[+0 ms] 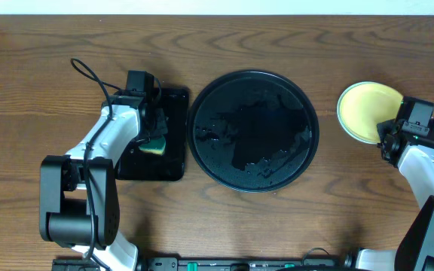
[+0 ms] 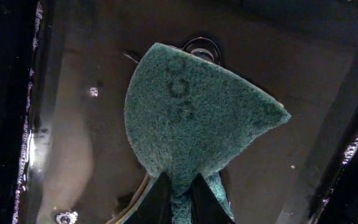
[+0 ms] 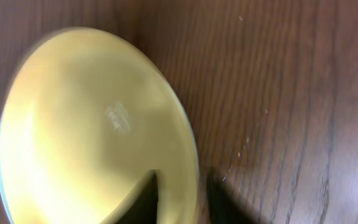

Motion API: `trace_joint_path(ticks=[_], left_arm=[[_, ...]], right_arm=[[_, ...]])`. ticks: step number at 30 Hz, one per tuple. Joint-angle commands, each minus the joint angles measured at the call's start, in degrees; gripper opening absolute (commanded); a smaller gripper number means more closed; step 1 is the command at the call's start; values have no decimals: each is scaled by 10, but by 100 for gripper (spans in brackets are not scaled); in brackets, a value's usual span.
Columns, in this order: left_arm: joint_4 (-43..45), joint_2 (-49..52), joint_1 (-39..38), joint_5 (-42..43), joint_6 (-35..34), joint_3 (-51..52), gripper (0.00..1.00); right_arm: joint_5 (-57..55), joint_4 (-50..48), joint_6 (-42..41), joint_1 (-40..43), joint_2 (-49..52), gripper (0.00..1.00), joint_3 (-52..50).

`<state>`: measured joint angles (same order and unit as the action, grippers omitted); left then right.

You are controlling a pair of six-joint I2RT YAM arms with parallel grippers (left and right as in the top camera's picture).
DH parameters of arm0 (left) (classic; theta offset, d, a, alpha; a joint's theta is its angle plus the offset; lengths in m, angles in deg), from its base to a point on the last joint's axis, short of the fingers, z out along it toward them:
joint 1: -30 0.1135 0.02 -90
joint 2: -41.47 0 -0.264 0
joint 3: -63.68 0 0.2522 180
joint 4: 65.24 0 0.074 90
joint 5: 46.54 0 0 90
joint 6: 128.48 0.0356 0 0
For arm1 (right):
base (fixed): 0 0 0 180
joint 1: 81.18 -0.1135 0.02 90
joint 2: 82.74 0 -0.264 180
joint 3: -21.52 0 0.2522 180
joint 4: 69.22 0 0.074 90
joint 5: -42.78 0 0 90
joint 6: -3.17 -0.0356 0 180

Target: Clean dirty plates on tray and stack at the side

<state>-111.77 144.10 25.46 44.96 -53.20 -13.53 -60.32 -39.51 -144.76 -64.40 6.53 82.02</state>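
Wood table [image 1: 277,233]: right gripper [image 3: 183,183], spread astride the plate [image 3: 92,124] rim, could drag it when retreating; left gripper [image 2: 180,186] pinches sponge [image 2: 191,112].

Rough green scouring fibre of sponge [image 2: 197,118] pinched in left pincer [image 2: 179,193]; glossy wet black small tray [image 2: 73,124] beneath; smooth, faintly shiny yellow plastic plate [image 3: 92,124] at right pincer [image 3: 182,193]; matt wood-grain worktop [image 3: 291,93] beside

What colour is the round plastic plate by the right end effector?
Pale yellow plate; right wrist view.
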Motion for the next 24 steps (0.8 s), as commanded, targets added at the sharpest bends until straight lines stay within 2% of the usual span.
trace_joint_path(ticks=[1, 2, 5, 9, 10, 11, 12, 14, 15, 18, 22, 24], left_arm=[[1, 7, 3, -7, 9, 2, 7], [1, 7, 3, -7, 9, 2, 7], [1, 7, 3, -7, 9, 2, 7], [1, 7, 3, -7, 9, 2, 8], [1, 7, 3, -7, 9, 2, 12], [1, 7, 3, -7, 9, 2, 17], [2, 7, 3, -7, 10, 2, 25], [5, 7, 3, -7, 10, 2, 54], [5, 7, 3, -7, 10, 1, 63], [-10, 3, 6, -7, 9, -14, 77], [-52, -15, 10, -7, 4, -41, 78], [-74, -32, 10, -7, -3, -50, 78]], right_arm=[[-16, -3, -3, 6, -5, 48, -3], [-16, -3, 1, 6, -5, 54, -3], [-7, -5, 25, 5, -5, 60, -3], [77, -51, 154, 0, -5, 75, -3], [110, -68, 198, -2, -5, 80, -3], [148, -85, 248, -6, -5, 93, -3], [172, -92, 281, -11, -6, 99, -1], [186, -84, 329, -25, -8, 99, 7], [185, -73, 355, -36, -9, 99, 15], [176, -31, 428, -68, -10, 99, 47], [161, 68, 522, -116, -10, 99, 109], [159, 112, 543, -135, -11, 99, 135]])
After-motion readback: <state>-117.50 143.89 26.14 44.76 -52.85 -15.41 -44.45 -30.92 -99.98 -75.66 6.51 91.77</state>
